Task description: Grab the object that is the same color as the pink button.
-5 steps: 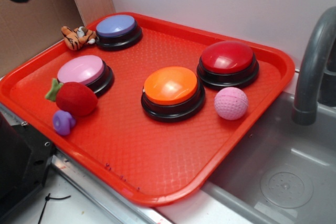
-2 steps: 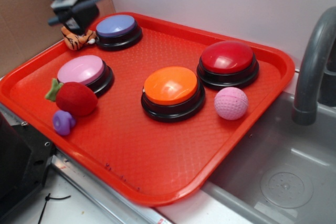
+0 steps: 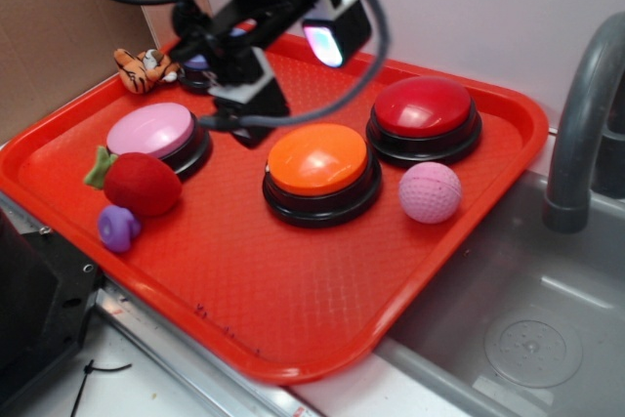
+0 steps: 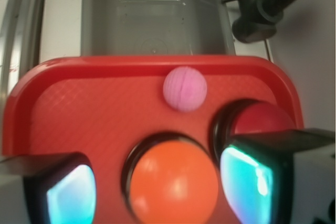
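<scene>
The pink dimpled ball (image 3: 430,192) lies on the red tray (image 3: 293,280) near its right edge, in front of the red button (image 3: 424,106). In the wrist view the ball (image 4: 184,88) lies ahead of me, by the tray's far rim. The pink button (image 3: 151,130) stands at the tray's left. My gripper (image 3: 293,70) hovers above the tray, behind the orange button (image 3: 317,158) and well left of the ball. It is open and empty. In the wrist view its fingers (image 4: 252,182) straddle the orange button (image 4: 173,182) from above.
A fuzzy red strawberry (image 3: 142,183) and a small purple toy (image 3: 118,228) lie in front of the pink button. A tiger toy (image 3: 144,68) lies at the back left. My arm mostly hides the lavender button. A grey sink (image 3: 527,319) and faucet (image 3: 586,124) lie to the right.
My arm has swung in from the upper left, over the lavender button, to above the tray's middle behind the orange button. The objects on the tray have not moved.
</scene>
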{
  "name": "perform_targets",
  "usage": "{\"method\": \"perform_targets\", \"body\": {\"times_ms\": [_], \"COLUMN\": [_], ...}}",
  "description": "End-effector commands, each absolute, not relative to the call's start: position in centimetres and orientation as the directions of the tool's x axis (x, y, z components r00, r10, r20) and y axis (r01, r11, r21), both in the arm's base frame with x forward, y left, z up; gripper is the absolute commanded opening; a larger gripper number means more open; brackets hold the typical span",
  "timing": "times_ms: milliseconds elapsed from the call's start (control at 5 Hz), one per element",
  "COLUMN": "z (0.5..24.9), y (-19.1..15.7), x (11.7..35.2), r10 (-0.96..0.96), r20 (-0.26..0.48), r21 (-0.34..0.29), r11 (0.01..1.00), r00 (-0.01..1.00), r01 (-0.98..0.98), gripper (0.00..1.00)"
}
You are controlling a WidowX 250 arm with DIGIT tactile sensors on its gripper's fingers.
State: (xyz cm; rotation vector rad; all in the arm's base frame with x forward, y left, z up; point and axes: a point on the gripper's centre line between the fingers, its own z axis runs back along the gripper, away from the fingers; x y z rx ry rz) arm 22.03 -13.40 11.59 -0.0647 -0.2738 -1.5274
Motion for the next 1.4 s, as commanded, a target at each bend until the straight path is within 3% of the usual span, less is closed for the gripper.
{"method": "perform_targets", "body": {"times_ms": [0,600,1200], "z": [10.8,6.7,4.6], "y": [-16.3,-17.3,-19.8], "x": [24.5,26.2,24.9], "r10": [-0.965,-0.977,-0.978], "r20": [0.26,0.211,0.183], "r21": [0.114,0.065,0.035], "r11": [0.038,0.009,-0.095], "r00": [0.007,-0.005,-0.1], "r01": [0.993,0.998,0.995], "gripper": [1.0,1.0,1.0]}}
